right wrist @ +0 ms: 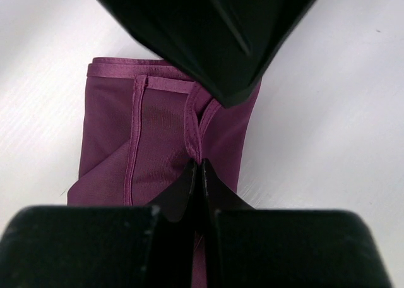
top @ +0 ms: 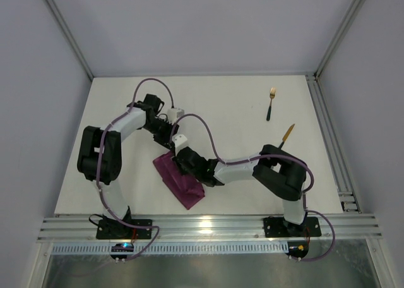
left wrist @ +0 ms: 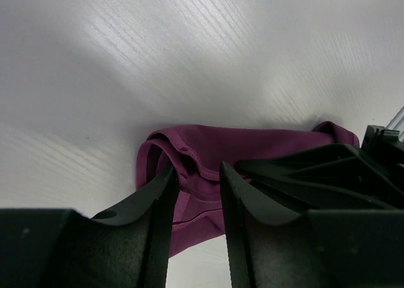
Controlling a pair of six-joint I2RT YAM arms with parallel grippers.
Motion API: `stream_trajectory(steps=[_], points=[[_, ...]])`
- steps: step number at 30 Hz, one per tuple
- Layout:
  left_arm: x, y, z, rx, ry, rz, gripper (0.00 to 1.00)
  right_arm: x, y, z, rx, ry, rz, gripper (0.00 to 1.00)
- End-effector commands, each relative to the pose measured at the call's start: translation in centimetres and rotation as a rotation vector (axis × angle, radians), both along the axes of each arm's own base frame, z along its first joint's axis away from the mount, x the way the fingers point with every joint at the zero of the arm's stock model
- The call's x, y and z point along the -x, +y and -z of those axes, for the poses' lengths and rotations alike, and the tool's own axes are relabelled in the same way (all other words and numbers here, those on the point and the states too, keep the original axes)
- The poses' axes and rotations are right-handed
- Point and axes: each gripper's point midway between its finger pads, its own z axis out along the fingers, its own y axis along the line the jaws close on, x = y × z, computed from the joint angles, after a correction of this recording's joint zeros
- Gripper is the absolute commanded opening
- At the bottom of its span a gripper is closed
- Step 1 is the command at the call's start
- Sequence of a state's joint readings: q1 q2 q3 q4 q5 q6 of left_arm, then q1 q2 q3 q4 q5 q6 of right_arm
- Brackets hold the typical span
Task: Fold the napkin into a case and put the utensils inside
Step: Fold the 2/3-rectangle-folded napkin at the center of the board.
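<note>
Napkin (top: 187, 191) being pinched by right end effector (right wrist: 201, 169) near bench (top: 233, 98) front

The napkin, magenta-purple, is lying folded into a narrow oblong on the white bench. It is sitting close to the front edge, btwn the two arm bases, w/ its long axis running diagonally.

The right end effector is pressing fully together on a raised hem fold. The stitched ridge is running straight into its closed tips. The left end effector (left wrist: 197, 173) is hovering at the napkin's far end w/ its fingers (left wrist: 158, 218) standing a narrow gap apart and gripping nothing. Cloth is showing through that gap, and a rolled edge is curling just beyond the tips.

Obstructions: in the right wrist view the left end effector's dark body is filling the top and covering the napkin's far edge. In the left wrist view the right arm's dark body is crowding the right side and hiding that corner. From above, both are overlapping the napkin's upper half.

The fork (top: 272, 101), gold w/ a dark handle, is lying far right toward the back, tines pointing away from the arms. The knife (top: 287, 135) is lying a bit nearer and tilted, its handle end close to the right arm's elbow. Both are sitting well apart from the napkin.

Around: purple cables (top: 208, 133) are looping over both arms. A grooved metal rail (top: 208, 228) is running along the front edge. Grey walls (top: 38, 111) are enclosing the bench, and a red light (top: 124, 245) is glowing at the left base.
</note>
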State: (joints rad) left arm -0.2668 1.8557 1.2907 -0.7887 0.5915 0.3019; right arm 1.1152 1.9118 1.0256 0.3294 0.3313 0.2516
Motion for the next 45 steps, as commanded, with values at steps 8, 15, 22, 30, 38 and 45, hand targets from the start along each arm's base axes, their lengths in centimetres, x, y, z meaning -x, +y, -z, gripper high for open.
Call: stream_trajectory(steps=[8, 15, 22, 30, 38, 45], points=[[-1.3, 3.1, -5.2, 0.085, -0.077, -0.047, 0.40, -0.8, 1.4, -1.2, -0.066, -0.019, 0.029, 0.04], [2.5, 8.5, -1.3, -0.109, -0.028, -0.077, 0.35, -0.8, 1.5, -1.9, -0.070, -0.035, 0.018, 0.04], [2.9, 9.3, 1.1, -0.146, -0.042, -0.042, 0.40, -0.7, 2.0, -2.7, -0.072, -0.057, -0.008, 0.04], [3.9, 8.4, 3.8, -0.100, 0.098, -0.013, 0.34, -0.2, 2.9, -3.6, -0.046, -0.104, -0.052, 0.04], [4.1, 7.7, 4.0, -0.061, 0.110, -0.024, 0.06, 0.5, 3.7, -4.0, -0.039, -0.143, -0.111, 0.04], [4.2, 7.5, 3.9, -0.045, 0.116, -0.031, 0.00, 3.9, 5.2, -4.1, -0.009, -0.234, -0.298, 0.05]])
